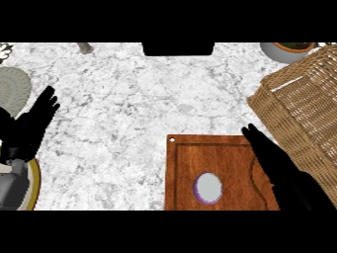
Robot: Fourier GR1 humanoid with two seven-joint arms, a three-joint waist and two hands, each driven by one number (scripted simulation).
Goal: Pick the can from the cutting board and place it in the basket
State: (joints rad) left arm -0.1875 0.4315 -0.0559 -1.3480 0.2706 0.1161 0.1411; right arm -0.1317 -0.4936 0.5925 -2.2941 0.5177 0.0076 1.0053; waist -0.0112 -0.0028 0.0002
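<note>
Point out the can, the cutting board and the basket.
can [208, 188], head view, on its pale top.
cutting board [200, 153], head view, on bare wood above the can.
basket [313, 99], head view, on its woven wall.

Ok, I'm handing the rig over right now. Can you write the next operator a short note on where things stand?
Left hand: open, fingers up, resting near the view's left edge, holding nothing.
Right hand: open, fingers straight, over the right edge of the cutting board, holding nothing.
Can: upright on the cutting board, left of the right hand, not grasped.
Basket: wicker, on the counter right of the board.
Done: nothing placed yet.
Left: grasp the can, lift it, put it in the basket.
</note>
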